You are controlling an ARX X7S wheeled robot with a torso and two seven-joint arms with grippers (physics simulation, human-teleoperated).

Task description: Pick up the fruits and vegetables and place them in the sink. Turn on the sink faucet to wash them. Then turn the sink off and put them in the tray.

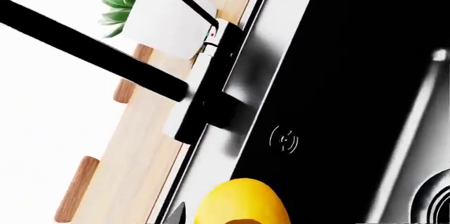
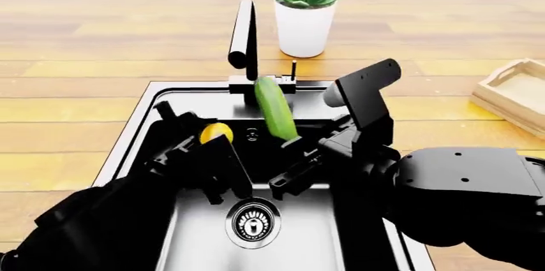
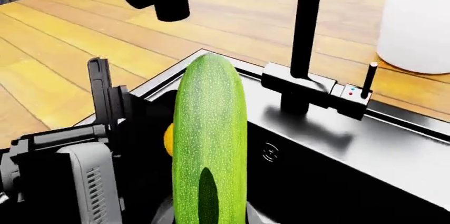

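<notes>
My left gripper (image 2: pixel 210 145) is shut on the yellow lemon (image 2: pixel 216 132) and holds it above the black sink (image 2: pixel 136 132), near its back left. The lemon fills the left wrist view's lower edge (image 1: pixel 243 203). My right gripper (image 2: pixel 294 143) is shut on the green cucumber (image 2: pixel 274 108), which stands tilted in front of the faucet (image 2: pixel 245 35). In the right wrist view the cucumber (image 3: pixel 209 145) sits to the right of black gripper parts. The faucet's thin lever (image 3: pixel 368 79) stands upright on the base. The wooden tray (image 2: pixel 515 92) lies at the far right.
A white pot with a green plant (image 2: pixel 304 25) stands behind the faucet. The round steel drain (image 2: pixel 253 222) is in the basin floor below both grippers. The wooden counter (image 2: pixel 102 48) surrounds the sink. Both arms crowd the basin's front half.
</notes>
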